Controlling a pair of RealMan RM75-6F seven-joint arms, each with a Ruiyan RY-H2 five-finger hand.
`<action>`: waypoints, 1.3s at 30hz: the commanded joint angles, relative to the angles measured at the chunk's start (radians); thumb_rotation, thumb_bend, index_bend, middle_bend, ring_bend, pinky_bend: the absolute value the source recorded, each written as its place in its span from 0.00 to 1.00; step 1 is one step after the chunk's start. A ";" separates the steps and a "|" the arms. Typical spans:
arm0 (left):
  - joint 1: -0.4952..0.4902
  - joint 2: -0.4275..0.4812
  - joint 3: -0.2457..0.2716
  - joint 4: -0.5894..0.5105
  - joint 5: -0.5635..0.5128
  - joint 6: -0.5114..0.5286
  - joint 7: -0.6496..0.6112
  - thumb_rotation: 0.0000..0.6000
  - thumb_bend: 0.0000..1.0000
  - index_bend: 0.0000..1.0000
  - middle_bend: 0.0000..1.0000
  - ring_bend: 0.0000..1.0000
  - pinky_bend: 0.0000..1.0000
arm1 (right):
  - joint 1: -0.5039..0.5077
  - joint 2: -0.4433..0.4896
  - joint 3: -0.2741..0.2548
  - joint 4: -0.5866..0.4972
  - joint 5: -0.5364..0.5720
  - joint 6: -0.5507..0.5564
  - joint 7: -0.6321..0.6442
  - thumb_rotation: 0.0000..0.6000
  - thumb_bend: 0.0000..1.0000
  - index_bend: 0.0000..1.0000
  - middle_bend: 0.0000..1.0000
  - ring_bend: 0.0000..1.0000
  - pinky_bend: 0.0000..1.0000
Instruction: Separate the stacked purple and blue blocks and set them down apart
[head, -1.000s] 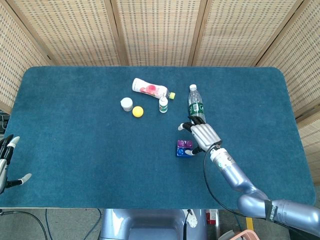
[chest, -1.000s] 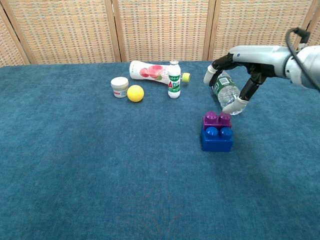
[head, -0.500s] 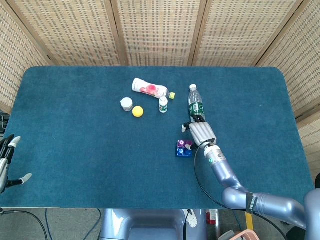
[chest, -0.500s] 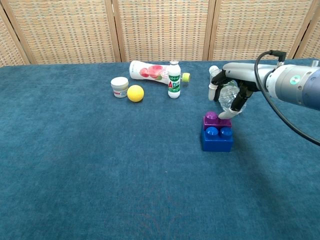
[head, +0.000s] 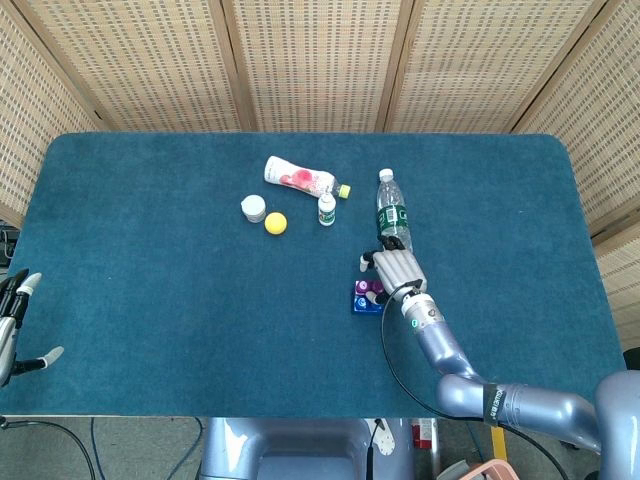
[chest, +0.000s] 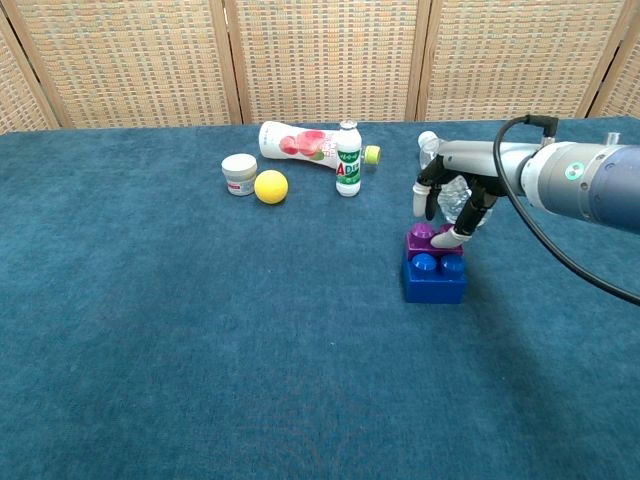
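Purple blk (chest: 433, 239) atop blue (chest: 433, 277) (stacked)

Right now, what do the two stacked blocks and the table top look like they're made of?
Purple block and blue block: probably moulded plastic, with round studs, even colour and a slight sheen. Table top: seemingly a teal fabric cover like felt or short carpet, matte and finely fuzzy.

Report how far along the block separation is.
Nothing is done yet: the purple block sits stacked on the blue block. In hand: the right robot hand is over the purple block with fingers at its top, no firm grip visible. Left: lift purple off and set the blocks apart. The left robot hand waits at the table edge.
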 joint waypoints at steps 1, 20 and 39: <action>-0.001 -0.001 0.000 0.001 0.000 0.000 0.001 1.00 0.05 0.00 0.00 0.00 0.00 | 0.014 0.013 -0.013 -0.013 0.039 -0.006 -0.028 1.00 0.26 0.41 0.37 0.03 0.00; -0.005 -0.009 0.000 0.006 -0.007 -0.007 0.012 1.00 0.05 0.00 0.00 0.00 0.00 | 0.027 0.049 -0.035 -0.015 0.018 -0.003 0.022 1.00 0.55 0.64 0.63 0.12 0.00; -0.181 0.090 -0.063 -0.057 -0.012 -0.256 -0.171 1.00 0.05 0.00 0.00 0.00 0.00 | -0.087 0.029 0.138 -0.036 -0.353 -0.027 0.713 1.00 0.55 0.64 0.63 0.13 0.00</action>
